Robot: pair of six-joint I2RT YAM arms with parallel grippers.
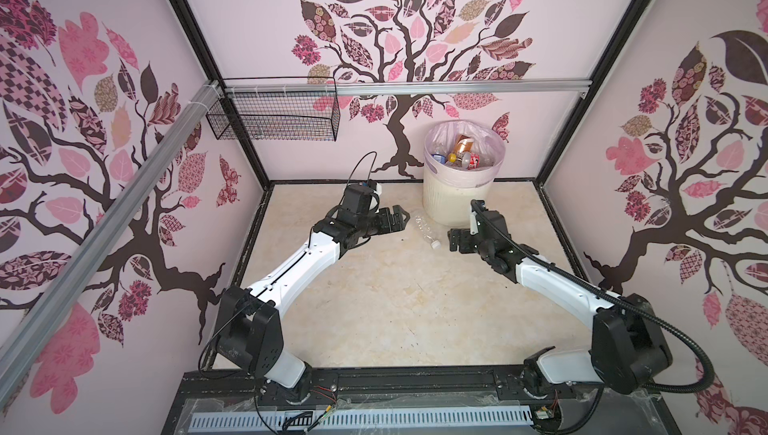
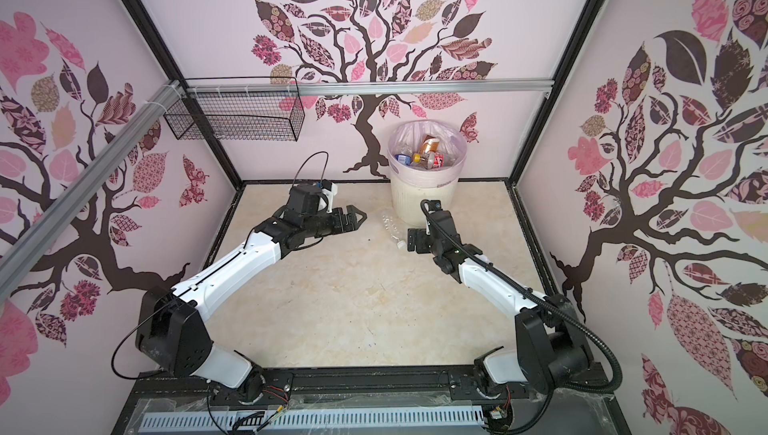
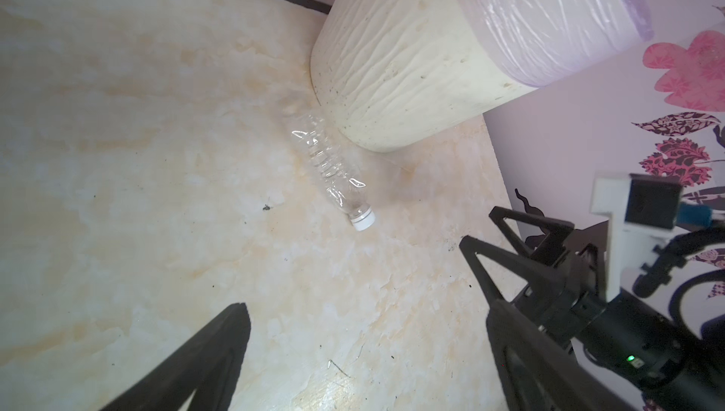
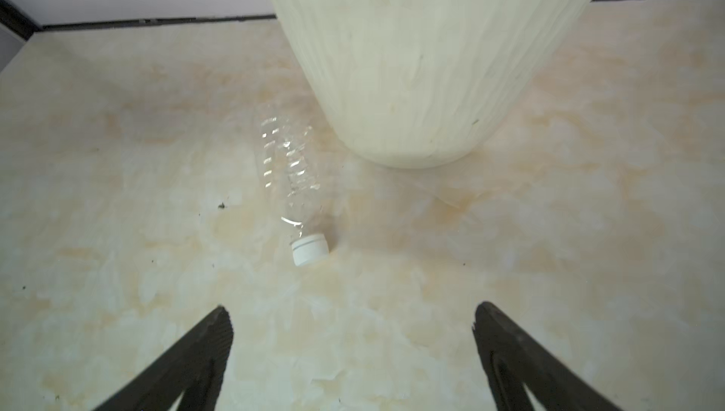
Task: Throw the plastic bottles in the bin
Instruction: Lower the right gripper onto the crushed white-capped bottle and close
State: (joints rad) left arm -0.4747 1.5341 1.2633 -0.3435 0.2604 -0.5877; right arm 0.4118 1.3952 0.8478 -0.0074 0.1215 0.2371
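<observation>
One clear plastic bottle (image 1: pixel 424 229) (image 2: pixel 390 229) with a white cap lies on its side on the floor. Its base touches the foot of the cream ribbed bin (image 1: pixel 453 200) (image 2: pixel 419 204). Several more bottles (image 1: pixel 461 156) (image 2: pixel 424 154) lie inside the pink-lined bin. My left gripper (image 1: pixel 401 217) (image 2: pixel 359 217) hovers open just left of the lying bottle (image 3: pixel 329 169). My right gripper (image 1: pixel 453 239) (image 2: pixel 411 239) is open just right of its cap, which points toward it (image 4: pixel 310 250). Neither holds anything, as each wrist view shows (image 3: pixel 365 311) (image 4: pixel 353 311).
A black wire basket (image 1: pixel 274 117) (image 2: pixel 237 117) hangs on the back rail at the left. The bin (image 3: pixel 412 67) (image 4: pixel 423 75) stands against the back wall. Side walls close in the beige floor (image 1: pixel 395 308).
</observation>
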